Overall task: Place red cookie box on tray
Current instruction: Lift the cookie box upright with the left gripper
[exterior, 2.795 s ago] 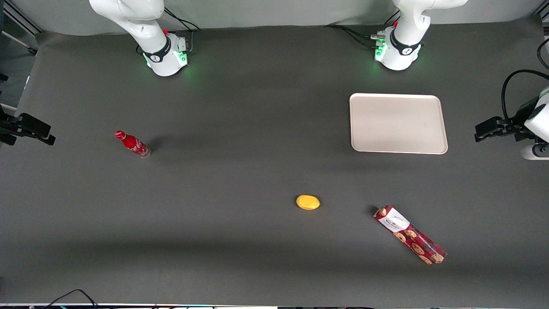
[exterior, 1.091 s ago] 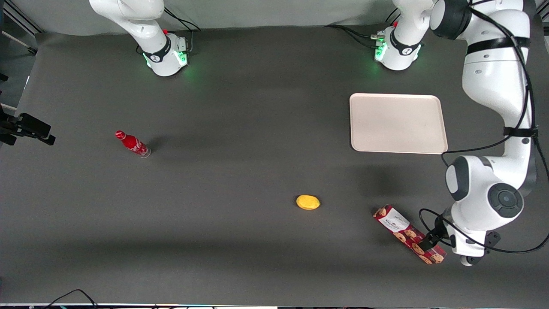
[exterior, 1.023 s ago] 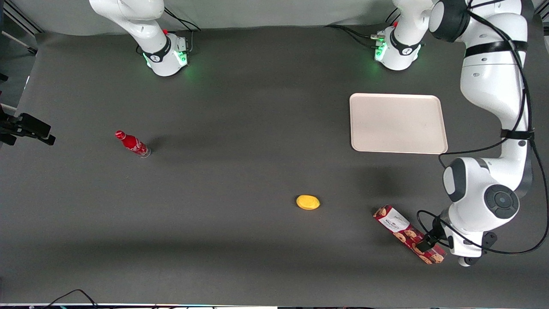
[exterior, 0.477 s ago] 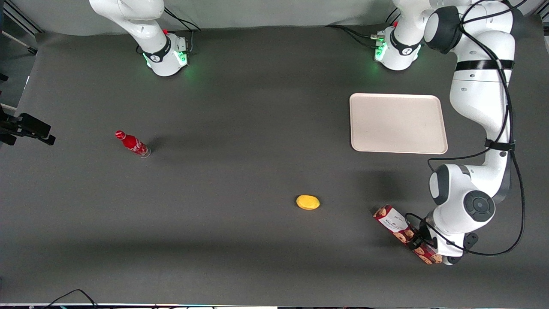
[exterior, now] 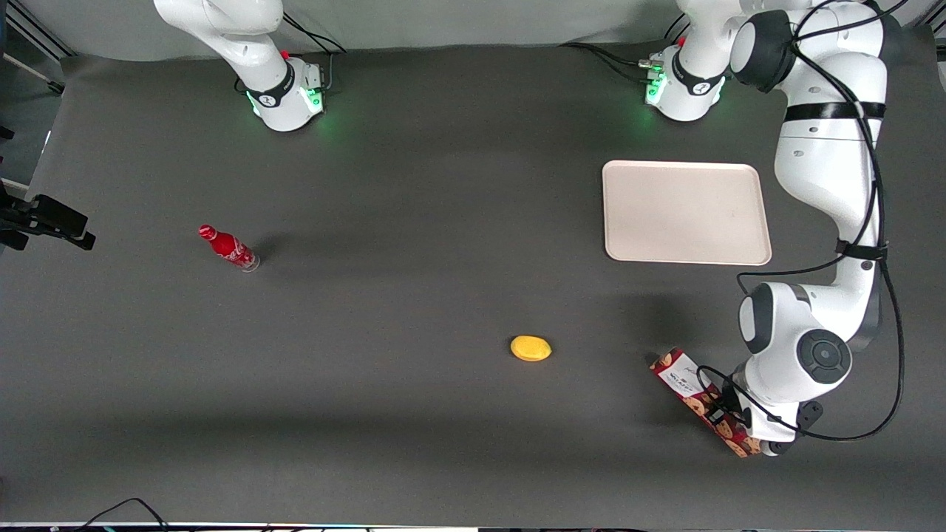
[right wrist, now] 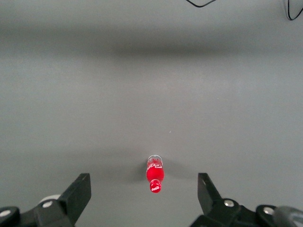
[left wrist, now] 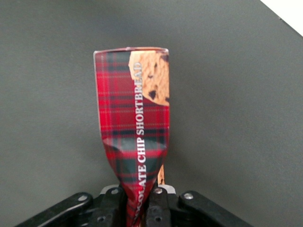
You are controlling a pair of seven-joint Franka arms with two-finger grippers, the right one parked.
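Wrist-camera footage from the working arm showed the gripper (left wrist: 142,201) clamped tight on the red cookie box (left wrist: 135,127), the jaws nearly together with the carton pinched between them. The wall of the box had buckled inward at the pinch, which told me it was thin, soft cardboard and probably light, perhaps with slack space inside. From the front view the red cookie box (exterior: 684,380) lay slantwise on the dark table (exterior: 414,414), nearer the camera than the tray (exterior: 686,213) and well apart from it, with the gripper (exterior: 720,415) on its middle-to-lower stretch, away from the white label end. I judged that a hold so far from the label end would let the long box droop or swing once lifted, and that the crushed wall might slip in the fingers; a grip nearer the middle, across the narrow width, looked safer. Whether the box had left the table at all I could not tell. A yellow object (exterior: 531,348) sat beside the box toward the parked arm's end, and a red soda bottle (exterior: 228,248) stood much farther that way.
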